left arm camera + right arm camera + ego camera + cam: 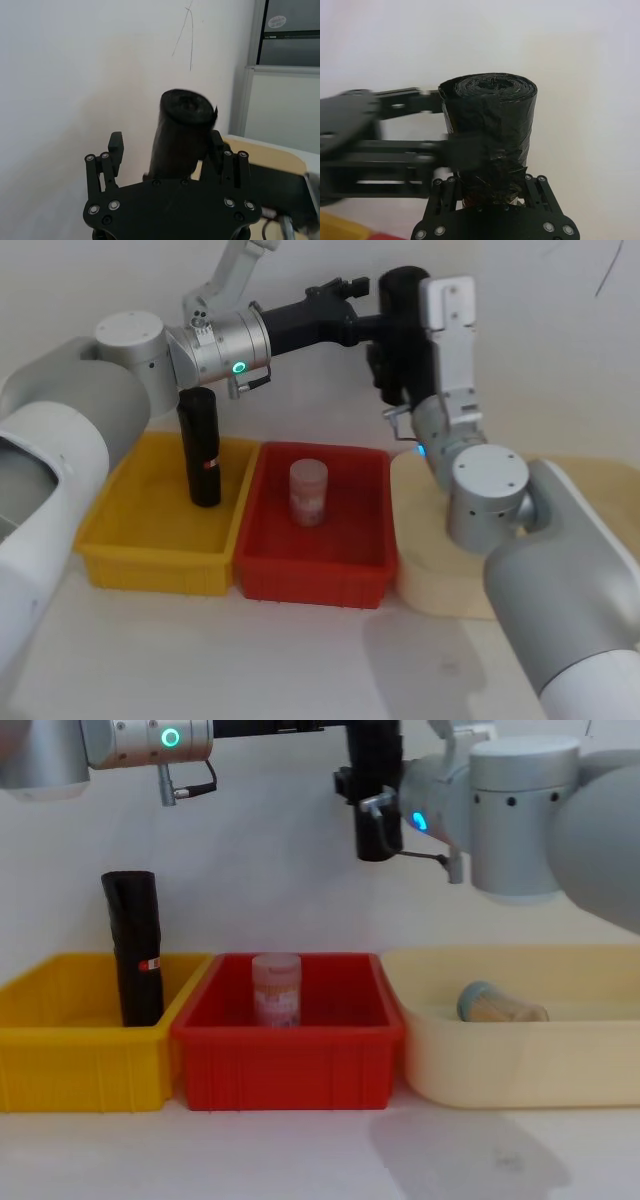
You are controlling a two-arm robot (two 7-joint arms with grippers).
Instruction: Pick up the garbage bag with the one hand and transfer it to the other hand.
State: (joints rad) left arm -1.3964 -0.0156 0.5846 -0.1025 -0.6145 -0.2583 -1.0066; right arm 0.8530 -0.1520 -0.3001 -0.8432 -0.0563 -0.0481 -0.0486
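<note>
Bag [402, 315] is held upright in mid-air, at 12 o'clock from the red bin [316, 575]. Left gripper [375, 328] (green ring) reaches it from 9 o'clock; fingers are seen either side of the roll in the left wrist view, grip cannot be told for sure. Right gripper [492, 192] (blue ring) is clamped narrow on the bag's lower part. Second roll [200, 447] stands upright in the yellow bin [150, 555]. A small jar [308, 491] sits in the red bin.

The garbage bag [403, 335], a glossy black roll, stands upright in mid-air above the red bin [318, 585], gripped by the right gripper.
</note>
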